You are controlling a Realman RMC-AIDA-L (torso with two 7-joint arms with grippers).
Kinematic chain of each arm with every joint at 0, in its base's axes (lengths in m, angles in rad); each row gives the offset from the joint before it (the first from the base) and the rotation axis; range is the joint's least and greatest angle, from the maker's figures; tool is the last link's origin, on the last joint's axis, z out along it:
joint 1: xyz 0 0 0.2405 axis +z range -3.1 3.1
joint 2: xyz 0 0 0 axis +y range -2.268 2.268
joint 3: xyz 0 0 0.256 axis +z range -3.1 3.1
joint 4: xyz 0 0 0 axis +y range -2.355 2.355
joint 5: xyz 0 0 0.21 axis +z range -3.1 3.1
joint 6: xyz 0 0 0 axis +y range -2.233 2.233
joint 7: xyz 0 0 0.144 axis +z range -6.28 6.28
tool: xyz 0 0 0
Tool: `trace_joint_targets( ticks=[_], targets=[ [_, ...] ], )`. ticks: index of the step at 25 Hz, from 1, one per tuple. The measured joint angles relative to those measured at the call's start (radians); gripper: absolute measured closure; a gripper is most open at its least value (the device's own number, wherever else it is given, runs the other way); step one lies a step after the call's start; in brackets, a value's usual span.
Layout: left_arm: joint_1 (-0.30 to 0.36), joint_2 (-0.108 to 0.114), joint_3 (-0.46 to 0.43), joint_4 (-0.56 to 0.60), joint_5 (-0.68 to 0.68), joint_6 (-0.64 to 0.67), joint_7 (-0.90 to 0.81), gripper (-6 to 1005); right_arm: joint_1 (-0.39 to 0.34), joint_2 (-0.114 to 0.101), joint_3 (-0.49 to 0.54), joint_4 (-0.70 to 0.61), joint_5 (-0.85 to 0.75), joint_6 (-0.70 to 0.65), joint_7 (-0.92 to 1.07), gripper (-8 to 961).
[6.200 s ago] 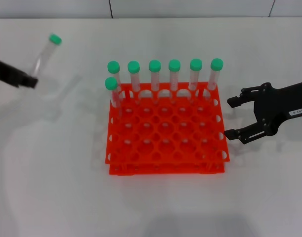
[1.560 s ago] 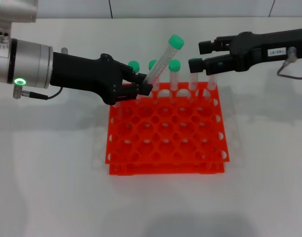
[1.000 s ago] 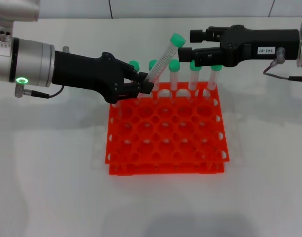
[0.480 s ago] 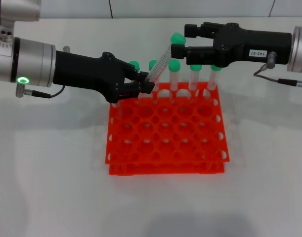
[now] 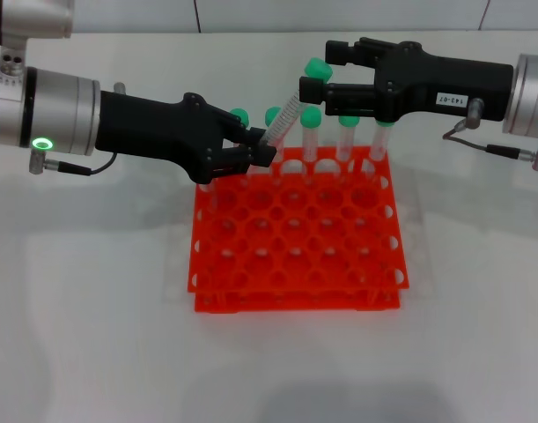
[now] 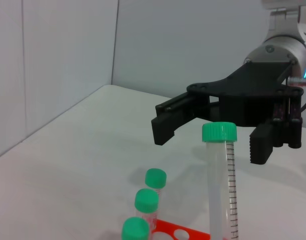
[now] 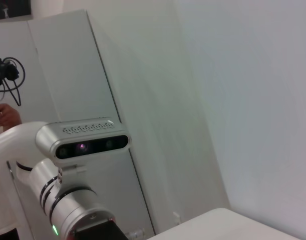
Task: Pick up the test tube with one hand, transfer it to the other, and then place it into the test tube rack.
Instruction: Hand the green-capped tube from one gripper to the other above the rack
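My left gripper, black and unlabelled, is shut on the lower end of the test tube and holds it slanted above the back of the orange test tube rack. The tube's green cap points up and to the right. My right gripper, black with a white label, is open, with one finger on either side of the cap. In the left wrist view the tube stands in front of the open right gripper, and its jaws are apart and clear of the cap.
Several other green-capped tubes stand in the rack's back row, just below the held tube; three of their caps show in the left wrist view. The rack sits on a white table. The right wrist view shows a wall, my left arm and part of a person.
My right gripper has moved left, and its open fingers now straddle the tube's cap. My left gripper has carried the tube from the left to above the rack.
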Motion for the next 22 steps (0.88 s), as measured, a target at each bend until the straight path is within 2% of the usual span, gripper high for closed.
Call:
trace_joint_targets(
  ticks=[14, 19, 22],
  targets=[
    [0.000, -0.002, 0.000, 0.000, 0.004, -0.008, 0.002, 771, -0.003, 0.001, -0.012, -0.004, 0.022, 0.004, -0.020, 261],
    [0.000, -0.002, 0.000, 0.000, 0.004, -0.008, 0.007, 770, 0.000, -0.001, -0.026, 0.005, 0.039, -0.003, -0.024, 462],
    [0.000, -0.001, 0.000, 0.000, 0.004, -0.008, 0.007, 769, 0.000, -0.001, -0.031, 0.006, 0.043, -0.003, -0.025, 474]
  ],
)
